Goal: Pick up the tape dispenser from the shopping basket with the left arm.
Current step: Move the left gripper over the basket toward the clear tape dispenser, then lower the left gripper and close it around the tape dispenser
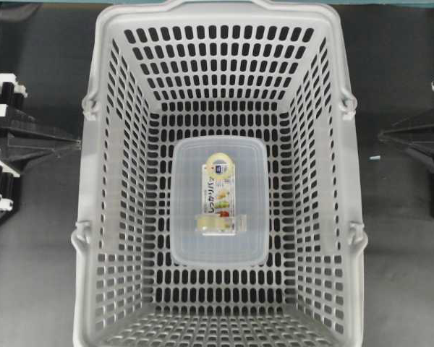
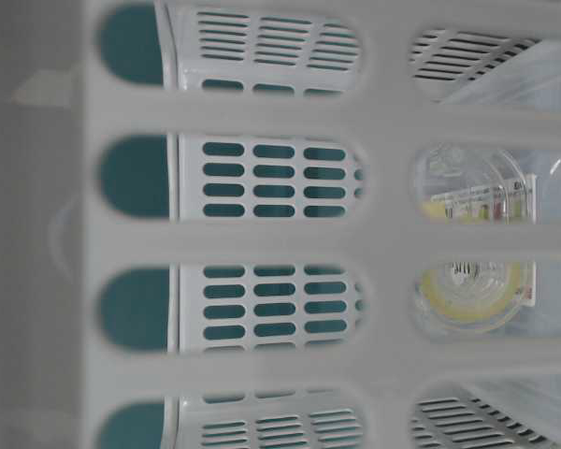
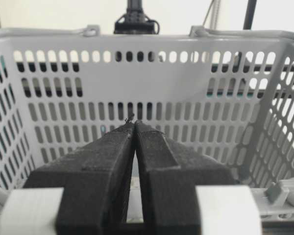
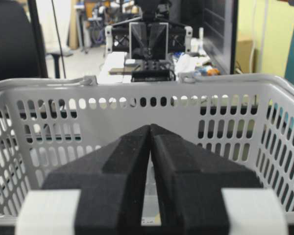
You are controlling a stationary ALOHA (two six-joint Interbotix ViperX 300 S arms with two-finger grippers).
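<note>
From overhead I see the tape dispenser (image 1: 217, 223) lying on the lid of a clear box (image 1: 218, 202) at the middle of the shopping basket (image 1: 108, 181) floor, both arms parked outside its walls. In the left wrist view my left gripper (image 3: 134, 123) has its fingers pressed together, holding nothing. In the right wrist view the right gripper (image 4: 150, 126) has its fingers closed and empty too.

Light-grey slotted shopping basket (image 1: 116, 181); clear tape dispenser (image 1: 218, 223), pale-yellow roll.
</note>
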